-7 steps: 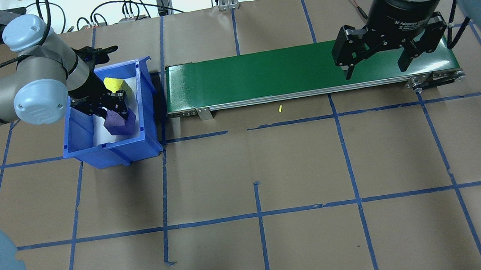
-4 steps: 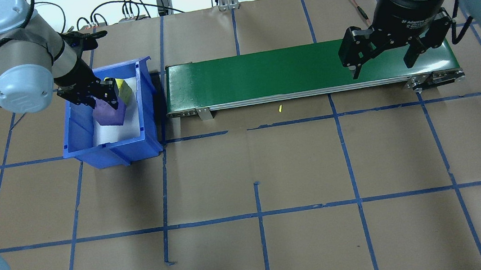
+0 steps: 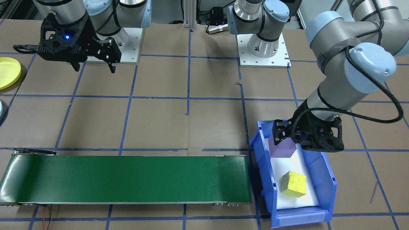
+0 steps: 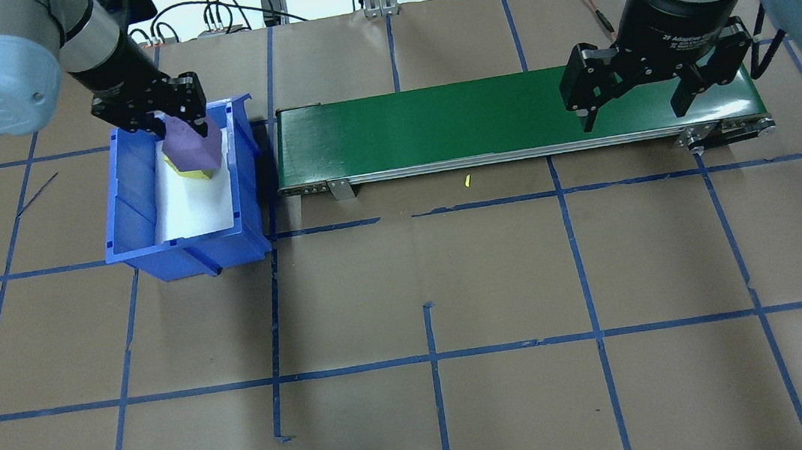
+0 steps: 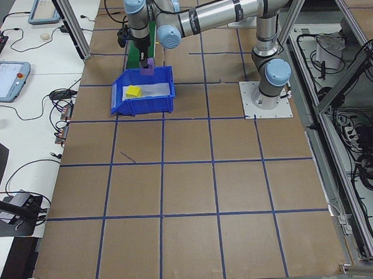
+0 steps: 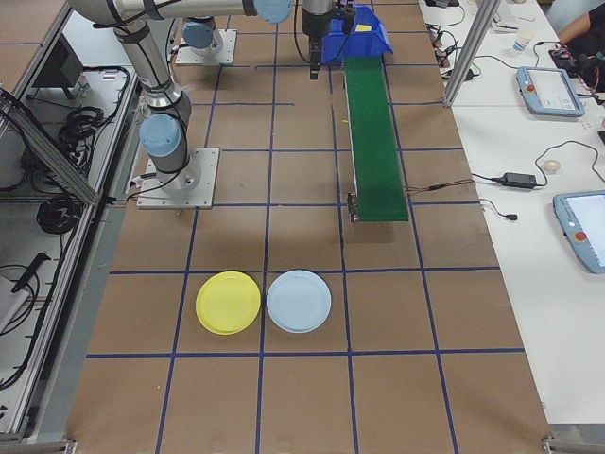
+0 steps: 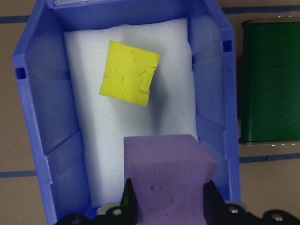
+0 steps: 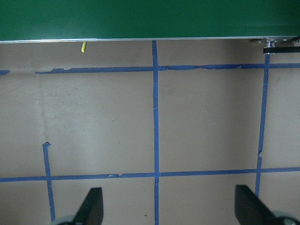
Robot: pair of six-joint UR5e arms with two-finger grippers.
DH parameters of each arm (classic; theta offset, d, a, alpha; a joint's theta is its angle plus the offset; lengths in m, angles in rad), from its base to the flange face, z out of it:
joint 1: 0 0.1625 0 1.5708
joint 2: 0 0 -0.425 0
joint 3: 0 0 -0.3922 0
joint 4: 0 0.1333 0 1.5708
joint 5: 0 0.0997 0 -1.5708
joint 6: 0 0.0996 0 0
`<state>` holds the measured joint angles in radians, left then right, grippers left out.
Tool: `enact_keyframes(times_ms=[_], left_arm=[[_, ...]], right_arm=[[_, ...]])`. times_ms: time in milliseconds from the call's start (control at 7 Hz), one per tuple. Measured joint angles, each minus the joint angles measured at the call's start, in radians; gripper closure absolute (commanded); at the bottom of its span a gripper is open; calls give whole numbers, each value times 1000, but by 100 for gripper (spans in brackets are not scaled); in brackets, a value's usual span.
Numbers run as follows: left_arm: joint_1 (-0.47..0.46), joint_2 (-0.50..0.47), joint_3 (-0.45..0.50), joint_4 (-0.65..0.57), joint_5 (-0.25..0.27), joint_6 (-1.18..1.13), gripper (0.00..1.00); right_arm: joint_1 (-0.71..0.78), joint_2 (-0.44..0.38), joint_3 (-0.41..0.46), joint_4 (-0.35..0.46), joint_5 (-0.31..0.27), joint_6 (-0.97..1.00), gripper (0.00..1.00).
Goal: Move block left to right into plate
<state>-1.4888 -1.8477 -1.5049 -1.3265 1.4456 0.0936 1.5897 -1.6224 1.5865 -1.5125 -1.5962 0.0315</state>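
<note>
- purple block (image 3: 281, 147): looks like light, soft foam, so it should dent under pressure; take it by two flat opposite faces; it hangs above the blue bin (image 3: 329, 179), over the white lining
- left claw (image 3: 289, 135): clamped on that block's sides
- right claw (image 4: 632, 97): spread wide, empty, above the green conveyor (image 4: 435, 127)
- yellow plate (image 6: 228, 303): on the worktop, well apart from the conveyor

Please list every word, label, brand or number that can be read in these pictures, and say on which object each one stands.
"2F Adaptive": white print on the black wrist body of the right gripper, overhead view; the rest of that line is cut off, and the smaller lines under it are too blurred to read.
No text shows on the purple block, the yellow block, the blue bin, the green conveyor belt or the yellow plate.
</note>
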Motion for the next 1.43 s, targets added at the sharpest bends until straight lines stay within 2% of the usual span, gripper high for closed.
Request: enact_keyframes(times_ms=[143, 429, 571, 714, 857, 1000, 1286, 1429], left_arm=[[-53, -15, 5, 39, -29, -60, 76], [-133, -101, 11, 181, -47, -141, 76], [-153, -159, 16, 253, -49, -164, 52], [-167, -194, 14, 294, -49, -182, 35], [-175, -213, 8, 314, -48, -192, 8], [-178, -221, 4, 323, -44, -202, 0], [-180, -200, 6, 323, -37, -231, 0], [-174, -168, 16, 275, -32, -231, 0]], right_arm=[[0, 0, 0, 0, 1, 1, 0], [0, 2, 2, 0, 1, -1, 0], [0, 3, 3, 1, 0, -1, 0], [0, 3, 4, 3, -1, -1, 0], [-1, 4, 4, 4, -2, -3, 0], [-2, 4, 6, 4, -3, -9, 0], [-14, 14, 17, -15, -1, -58, 0], [-26, 39, 16, -58, -1, -108, 0]])
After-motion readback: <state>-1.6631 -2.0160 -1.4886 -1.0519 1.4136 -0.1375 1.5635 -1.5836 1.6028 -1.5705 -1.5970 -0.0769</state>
